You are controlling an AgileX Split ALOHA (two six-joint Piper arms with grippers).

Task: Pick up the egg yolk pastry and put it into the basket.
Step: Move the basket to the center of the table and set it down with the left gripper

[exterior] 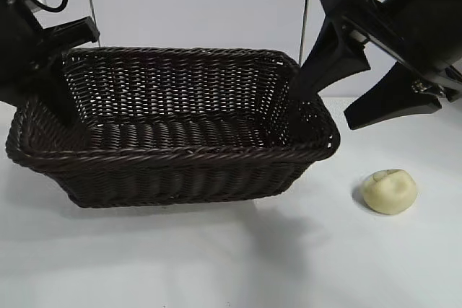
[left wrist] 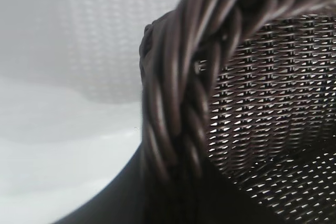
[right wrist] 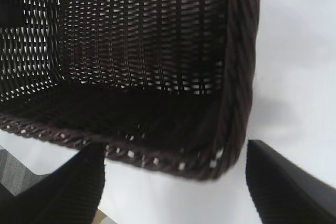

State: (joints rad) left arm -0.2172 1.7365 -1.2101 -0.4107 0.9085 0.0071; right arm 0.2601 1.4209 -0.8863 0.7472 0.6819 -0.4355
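Underneath, a white table (exterior: pixel 216 265) meets a pale wall (exterior: pixel 195 5).

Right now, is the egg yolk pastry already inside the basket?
No, the egg yolk pastry sits on the white table outside the basket, off its right end in the exterior view.

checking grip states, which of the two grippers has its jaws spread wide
The right gripper, over the basket's right end; the left gripper, at the left end, is nearly closed.
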